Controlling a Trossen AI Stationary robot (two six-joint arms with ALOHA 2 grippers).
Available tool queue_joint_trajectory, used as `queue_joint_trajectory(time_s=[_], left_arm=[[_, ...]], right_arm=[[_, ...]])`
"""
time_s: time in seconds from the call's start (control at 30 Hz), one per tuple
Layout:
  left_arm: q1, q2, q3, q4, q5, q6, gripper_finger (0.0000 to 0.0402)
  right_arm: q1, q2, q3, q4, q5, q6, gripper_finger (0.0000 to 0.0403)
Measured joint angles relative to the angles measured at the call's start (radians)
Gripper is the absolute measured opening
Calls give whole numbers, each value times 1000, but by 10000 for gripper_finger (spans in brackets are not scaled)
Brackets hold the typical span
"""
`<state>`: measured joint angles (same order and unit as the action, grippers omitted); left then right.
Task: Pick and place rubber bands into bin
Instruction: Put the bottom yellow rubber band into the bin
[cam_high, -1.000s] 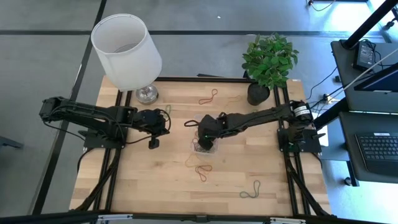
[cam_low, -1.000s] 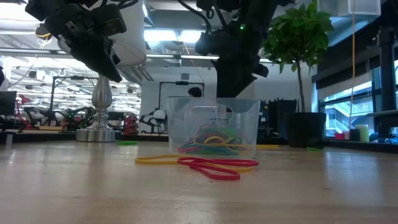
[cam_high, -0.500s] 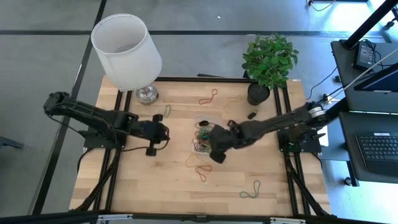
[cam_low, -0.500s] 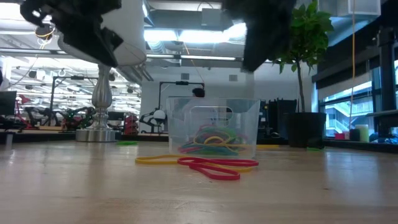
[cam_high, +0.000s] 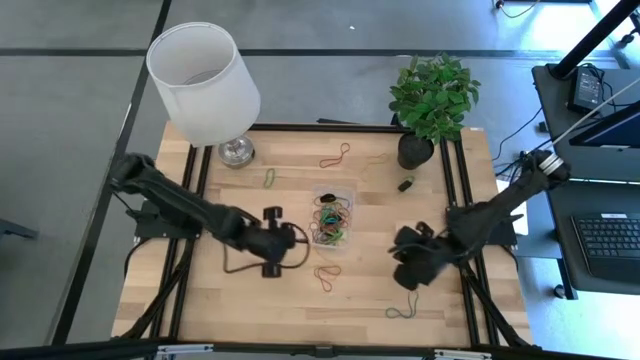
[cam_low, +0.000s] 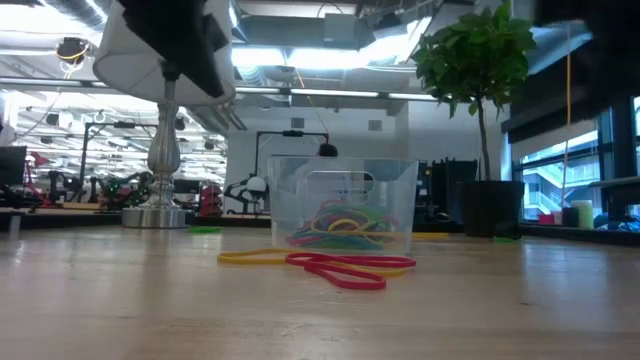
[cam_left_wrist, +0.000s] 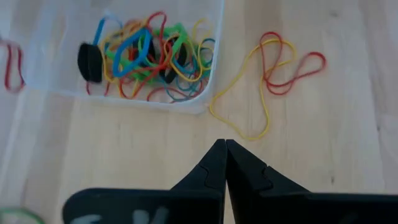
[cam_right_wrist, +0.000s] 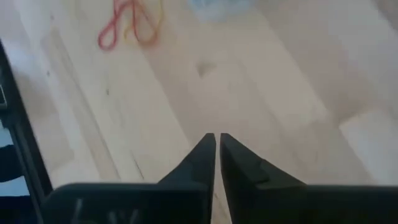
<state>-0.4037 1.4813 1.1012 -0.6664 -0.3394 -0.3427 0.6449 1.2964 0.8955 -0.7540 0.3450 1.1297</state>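
Note:
The clear bin (cam_high: 333, 192) stands mid-table with a heap of coloured rubber bands (cam_left_wrist: 149, 56) inside. A yellow and a red rubber band (cam_high: 325, 272) lie tangled on the wood just near of the bin. My left gripper (cam_high: 275, 248) hangs shut above the table to the left of those two bands, with nothing in it. My right gripper (cam_high: 410, 272) hangs to their right, over bare wood, its fingers all but together and nothing between them. A green band (cam_high: 403, 308) lies near of it.
A white lamp (cam_high: 205, 85) stands at the far left and a potted plant (cam_high: 432, 100) at the far right. A red band (cam_high: 335, 155) and a green one (cam_high: 268, 178) lie beyond the bin. A small black clip (cam_high: 405, 184) lies near the pot.
My left gripper has swung toward the near edge and to the right, ending left of the yellow and red bands. My right gripper has left its place over the bin and gone toward the right and near edges. The bin and the bands lie as before.

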Motion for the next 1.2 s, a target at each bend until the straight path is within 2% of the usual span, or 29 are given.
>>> queue_joint_trajectory(time_s=[0.17, 0.3, 0.43, 0.6, 0.8, 1.03, 1.2], left_arm=[[-17, 171, 141, -101, -35, -215, 3], [-21, 259, 196, -104, -33, -342, 11], [-22, 308, 203, -86, -41, -505, 44], [-24, 364, 198, -83, -122, -694, 99], [-27, 456, 198, -23, -145, -779, 132], [-28, 556, 198, 43, -145, -806, 125], [-38, 572, 201, 34, -144, -846, 72]], right_arm=[[95, -101, -114, 9, 1, 55, 36], [140, -138, -165, 12, 1, 47, 36], [169, -147, -203, 15, 1, 45, 36], [200, -147, -236, 31, 1, 44, 36], [223, -147, -264, 69, 1, 45, 36], [231, -147, -294, 150, 2, 45, 36], [231, -147, -297, 165, 2, 45, 36]])
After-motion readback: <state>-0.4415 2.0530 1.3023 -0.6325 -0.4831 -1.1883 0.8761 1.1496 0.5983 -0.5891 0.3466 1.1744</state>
